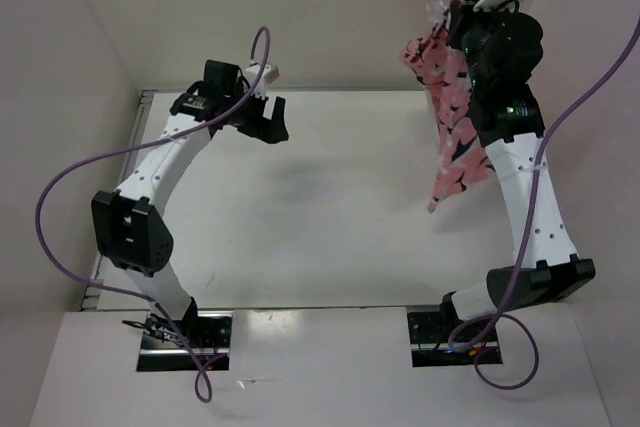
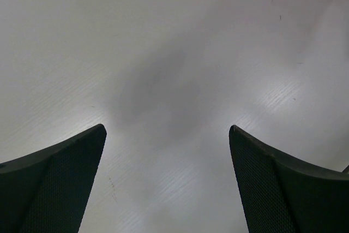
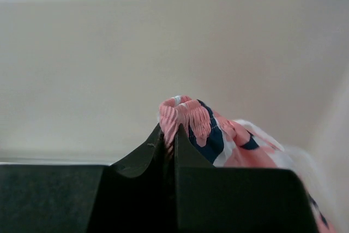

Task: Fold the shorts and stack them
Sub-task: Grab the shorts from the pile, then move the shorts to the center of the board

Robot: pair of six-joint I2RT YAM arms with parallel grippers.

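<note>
The salmon-pink shorts (image 1: 452,122) with navy-and-white print hang in the air at the far right of the table, bunched and drooping down from my right gripper (image 1: 455,22). The right gripper is raised high near the back wall and is shut on the gathered waistband of the shorts (image 3: 188,121); in the right wrist view its gripper (image 3: 169,133) pinches the fabric between closed fingers. My left gripper (image 1: 268,119) is open and empty over the table, left of centre toward the back; in the left wrist view the gripper (image 2: 167,129) shows only bare table between spread fingers.
The white table (image 1: 320,207) lies between the arms, with walls at the back and left. Purple cables loop off both arms. The arm bases stand at the near edge.
</note>
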